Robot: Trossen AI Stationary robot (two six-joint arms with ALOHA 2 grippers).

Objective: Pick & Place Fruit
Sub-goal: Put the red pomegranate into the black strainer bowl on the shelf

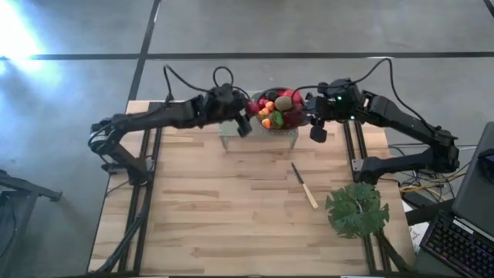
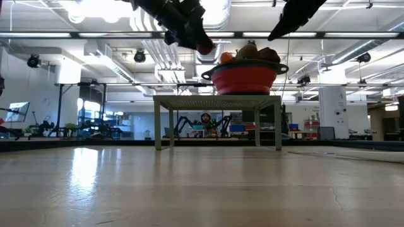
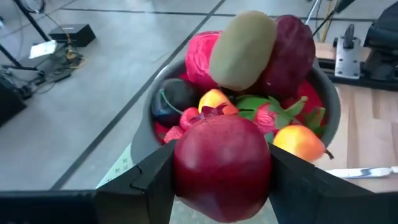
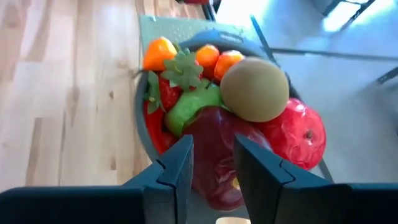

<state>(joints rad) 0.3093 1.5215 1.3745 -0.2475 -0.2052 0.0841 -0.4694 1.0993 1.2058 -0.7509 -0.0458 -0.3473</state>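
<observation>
A red bowl with a grey rim [image 3: 146,118] stands on a small pale green stand [image 2: 218,101] at the table's far middle. It is heaped with fruit: a brown kiwi [image 3: 242,50], a dark maroon fruit [image 4: 214,134], a green piece [image 4: 193,106] and orange pieces [image 4: 158,53]. My left gripper [image 3: 221,180] hangs just left of the bowl [image 1: 287,127], shut on a red apple [image 2: 204,48]. My right gripper [image 4: 213,168] hangs off the bowl's right side [image 1: 318,133], open, with a narrow gap and nothing between its fingers. My left gripper pinches the red apple by its two opposite sides [image 3: 181,168] between its two fingers. The fingers come from the table's left, slanting a little downward toward the bowl. The apple is lifted clear, level with the bowl's rim and just outside it.
A slim pale-handled knife [image 1: 304,185] lies on the wood right of the middle. A big flat green leaf [image 1: 356,210] lies near the right front corner. Dark rails run along both table sides. A keyboard [image 1: 463,243] sits off the table's right front.
</observation>
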